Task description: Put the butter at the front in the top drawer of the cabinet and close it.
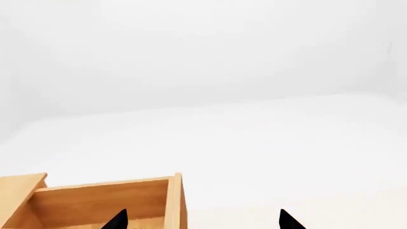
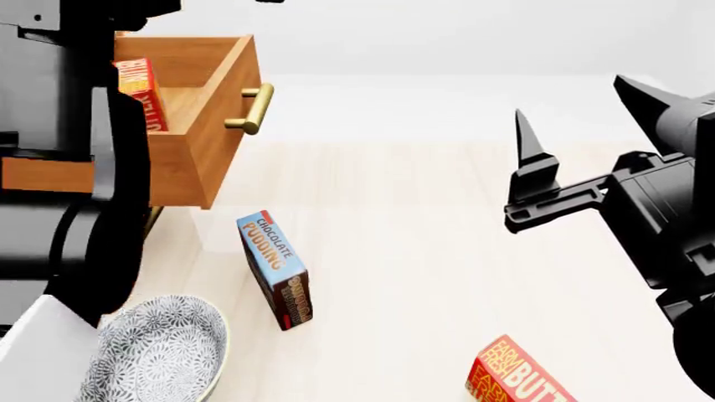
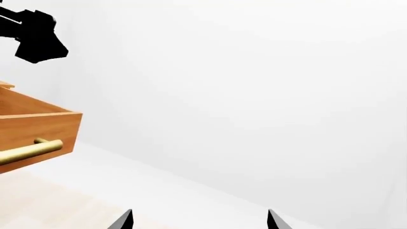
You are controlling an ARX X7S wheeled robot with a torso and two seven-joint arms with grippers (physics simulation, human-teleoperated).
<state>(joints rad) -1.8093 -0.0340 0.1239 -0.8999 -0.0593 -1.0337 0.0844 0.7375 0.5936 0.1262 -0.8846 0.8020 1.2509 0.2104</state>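
Observation:
The top drawer [image 2: 207,126] of the cabinet [image 2: 45,174] is pulled out, its brass handle [image 2: 251,109] facing right. A red butter box [image 2: 140,92] stands inside it. A second butter box [image 2: 516,377] lies on the floor at the head view's bottom edge. My left gripper [image 1: 203,220] is open above the drawer's corner [image 1: 173,200], holding nothing; the head view does not show it. My right gripper [image 2: 587,113] hangs open and empty in the air, right of the drawer and well above the floor. The right wrist view shows the right gripper [image 3: 200,220] with the drawer front [image 3: 38,129] far off.
A blue-and-brown chocolate pudding box [image 2: 276,270] lies on the light wood floor below the drawer. A grey patterned bowl [image 2: 162,356] sits at the lower left. My left arm [image 2: 67,167] covers most of the cabinet. White walls surround the floor.

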